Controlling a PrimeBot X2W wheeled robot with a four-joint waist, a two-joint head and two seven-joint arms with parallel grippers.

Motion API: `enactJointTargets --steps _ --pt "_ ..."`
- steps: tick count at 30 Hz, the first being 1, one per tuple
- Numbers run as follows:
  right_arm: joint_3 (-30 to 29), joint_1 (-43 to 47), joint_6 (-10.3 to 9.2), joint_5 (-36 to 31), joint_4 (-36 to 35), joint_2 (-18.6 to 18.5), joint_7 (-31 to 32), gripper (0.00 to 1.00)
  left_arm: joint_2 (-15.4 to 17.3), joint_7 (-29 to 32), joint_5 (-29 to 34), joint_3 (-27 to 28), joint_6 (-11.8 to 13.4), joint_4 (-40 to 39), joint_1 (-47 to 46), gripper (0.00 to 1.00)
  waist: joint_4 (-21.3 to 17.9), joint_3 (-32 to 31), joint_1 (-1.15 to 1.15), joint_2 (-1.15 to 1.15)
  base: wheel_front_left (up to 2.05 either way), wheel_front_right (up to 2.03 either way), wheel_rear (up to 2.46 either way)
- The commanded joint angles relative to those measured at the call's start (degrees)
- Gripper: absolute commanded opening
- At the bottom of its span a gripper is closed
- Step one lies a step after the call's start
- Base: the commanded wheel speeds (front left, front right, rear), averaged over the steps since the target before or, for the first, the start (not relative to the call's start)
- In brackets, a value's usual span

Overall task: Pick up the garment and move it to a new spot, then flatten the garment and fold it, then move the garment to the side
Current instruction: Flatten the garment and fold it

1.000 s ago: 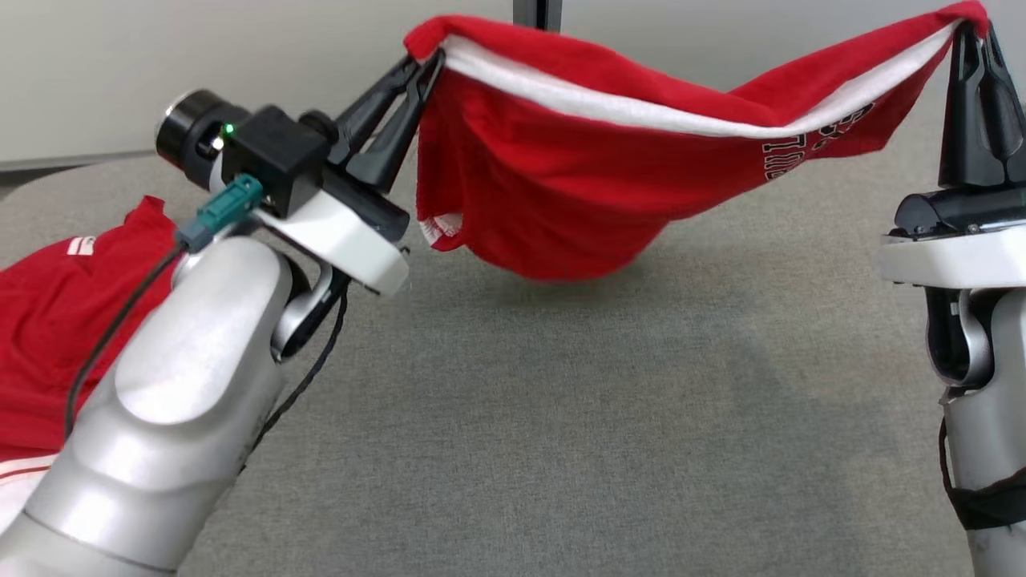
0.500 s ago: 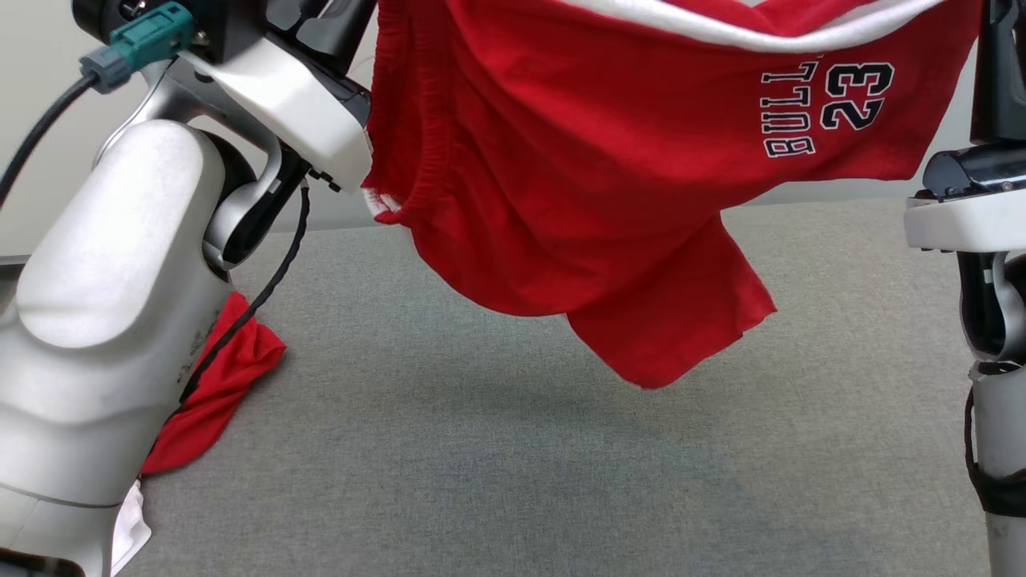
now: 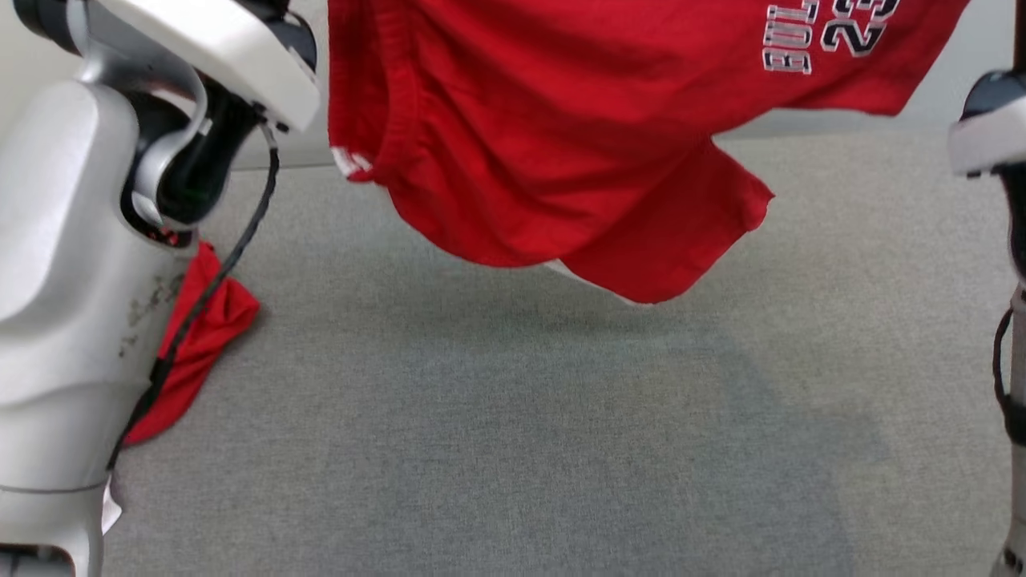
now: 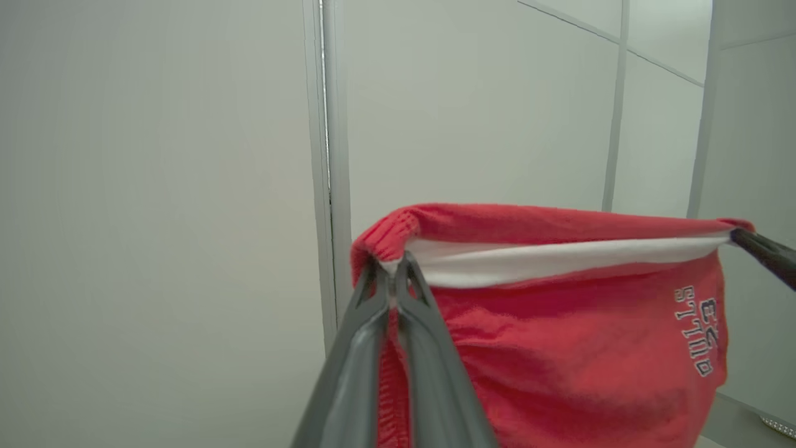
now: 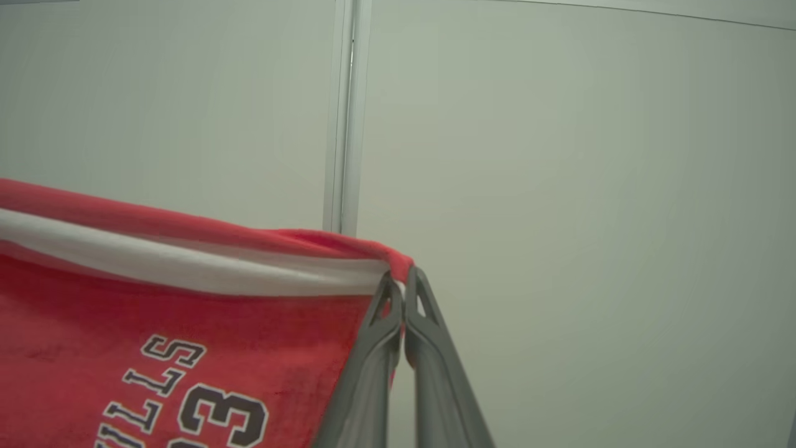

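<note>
**A:** Starting at nine o'clock in the head view: what's that second red cloth (image 3: 200, 344) beside our left forearm (image 3: 56, 280)?

**B:** Not our concern yet. It lies crumpled on the table (image 3: 513, 433), partly hidden behind the forearm. Our left end effector (image 4: 393, 274) is clenched on one corner of the garment (image 3: 561, 144), right at the ribbed waistband (image 4: 559, 261).

**A:** And the garment itself?

**B:** Up at twelve o'clock, hanging clear of the table, its lowest flap sagging toward the centre. We hold it by two corners so that its own weight pulls the creases out — that's our reading, anyway.

**A:** Over at three o'clock?

**B:** Our right end effector (image 5: 403, 280) is pinched tight on the leg-hem corner, just beside the printed number (image 5: 211, 417). The white strip runs nearly taut between the two grips, so we judge this to be the carry to a new spot — laying it flat comes after.
</note>
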Motion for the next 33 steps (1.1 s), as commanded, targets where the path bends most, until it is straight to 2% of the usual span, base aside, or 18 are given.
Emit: enactJointTargets --steps 1,4,5,8,14,18,22,28,33 --pt "0.76 -4.62 -0.04 0.84 1.35 -0.96 1.41 0.0 -0.43 1.06 -1.58 1.29 0.19 0.35 -3.09 0.0 -0.85 7.5 0.0 0.0 0.0 0.0 0.0" --pt "2.19 -9.91 -0.04 1.09 3.13 -1.58 1.71 0.0 -0.49 1.76 -1.96 2.14 0.09 0.91 -6.53 0.0 -1.34 11.78 0.0 0.0 0.0 0.0 0.0" --pt "3.28 -12.96 -0.03 -0.43 4.18 -2.78 1.02 0.0 -0.22 1.83 -1.67 2.54 -0.01 1.36 -8.69 0.0 -1.66 14.0 0.0 0.0 0.0 0.0 0.0" --pt "4.3 -21.79 -0.05 -0.71 9.8 -1.91 -1.48 0.0 -0.17 1.31 -0.28 3.09 -0.22 3.95 -15.28 0.0 -2.33 19.94 0.0 0.0 0.0 0.0 0.0" --pt "1.53 -38.43 -0.08 -3.44 22.12 0.98 -11.9 0.0 -1.07 -2.58 3.52 3.64 0.1 13.72 -28.83 0.0 -2.87 28.53 0.0 0.0 0.0 0.0 0.0" --pt "-0.18 -44.4 -0.09 -5.82 29.98 2.65 -19.91 0.0 -2.59 -9.43 5.62 4.28 0.24 20.45 -34.67 0.0 -2.56 31.62 0.0 0.0 0.0 0.0 0.0" --pt "-0.45 -44.11 -0.09 -6.23 36.54 4.78 -23.36 0.0 -3.55 -16.19 7.63 3.21 -0.91 27.05 -35.92 0.0 -2.36 33.29 0.0 0.0 0.0 0.0 0.0" --pt "1.53 -38.31 -0.07 -4.55 42.67 6.73 -24.18 0.0 -5.14 -19.6 9.78 -1.38 -3.57 35.25 -31.4 0.0 -1.54 34.27 0.0 0.0 0.0 0.0 0.0" --pt "4.89 -30.53 -0.07 -2.95 44.8 6.14 -24.2 0.0 -5.56 -21.34 11.64 -5.74 -4.59 39.04 -23.93 0.0 -0.59 32.37 0.0 0.0 0.0 0.0 0.0"
